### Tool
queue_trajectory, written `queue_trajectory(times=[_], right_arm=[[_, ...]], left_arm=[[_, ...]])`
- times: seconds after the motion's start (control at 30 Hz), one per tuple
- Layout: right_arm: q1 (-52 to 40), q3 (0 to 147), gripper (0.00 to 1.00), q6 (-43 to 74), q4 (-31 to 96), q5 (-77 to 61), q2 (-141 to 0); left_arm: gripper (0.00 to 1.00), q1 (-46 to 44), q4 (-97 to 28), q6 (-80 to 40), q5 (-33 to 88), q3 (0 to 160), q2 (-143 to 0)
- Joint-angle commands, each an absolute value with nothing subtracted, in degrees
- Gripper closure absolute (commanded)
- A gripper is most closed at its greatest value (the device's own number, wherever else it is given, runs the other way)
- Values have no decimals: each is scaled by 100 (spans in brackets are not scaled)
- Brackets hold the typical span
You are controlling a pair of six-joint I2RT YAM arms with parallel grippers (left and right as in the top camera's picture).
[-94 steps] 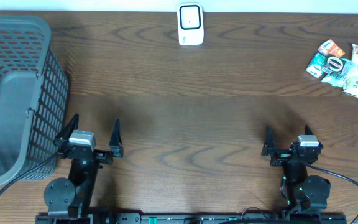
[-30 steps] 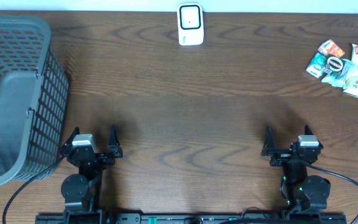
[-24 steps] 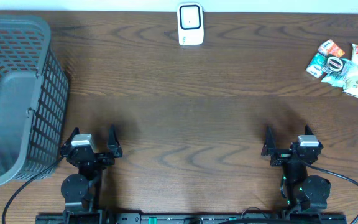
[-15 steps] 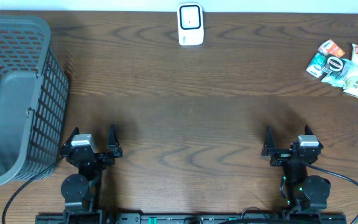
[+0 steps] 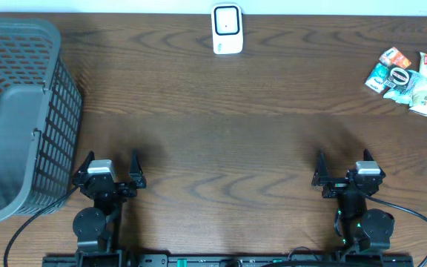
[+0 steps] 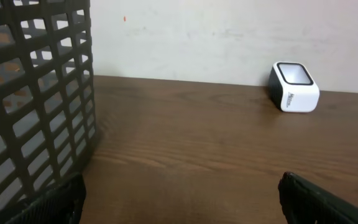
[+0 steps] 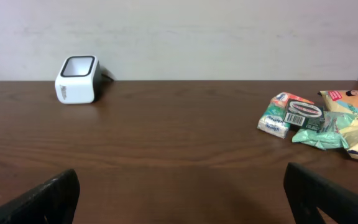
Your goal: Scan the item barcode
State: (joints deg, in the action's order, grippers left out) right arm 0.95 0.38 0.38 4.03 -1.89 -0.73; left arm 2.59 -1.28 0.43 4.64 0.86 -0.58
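Note:
Several snack packets [image 5: 412, 79] lie in a pile at the table's far right edge; the right wrist view shows them [image 7: 319, 124], one with a barcode label facing up. A white barcode scanner [image 5: 227, 30] stands at the back centre, also seen in the left wrist view [image 6: 294, 87] and the right wrist view [image 7: 77, 79]. My left gripper [image 5: 110, 167] sits open near the front left, with nothing between its fingers. My right gripper [image 5: 342, 167] sits open near the front right, far from the packets and holding nothing.
A dark grey mesh basket [image 5: 17, 111] fills the left side of the table, close to my left gripper, and its wall [image 6: 30, 106] looms in the left wrist view. A pale wall runs behind the wooden table [image 5: 221, 126].
Over the last seconds the left arm drew back slightly toward the front edge and settled. In the last second nothing moved.

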Motion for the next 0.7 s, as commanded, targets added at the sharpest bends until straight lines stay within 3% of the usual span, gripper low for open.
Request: queue_trajectory(times=[0.0, 0.67], right_arm=[[123, 32, 1, 58, 427, -207, -38], [123, 32, 1, 58, 427, -207, -38]], left_arm=[[2, 294, -386, 217, 676, 23, -8], [2, 294, -386, 274, 681, 23, -8]])
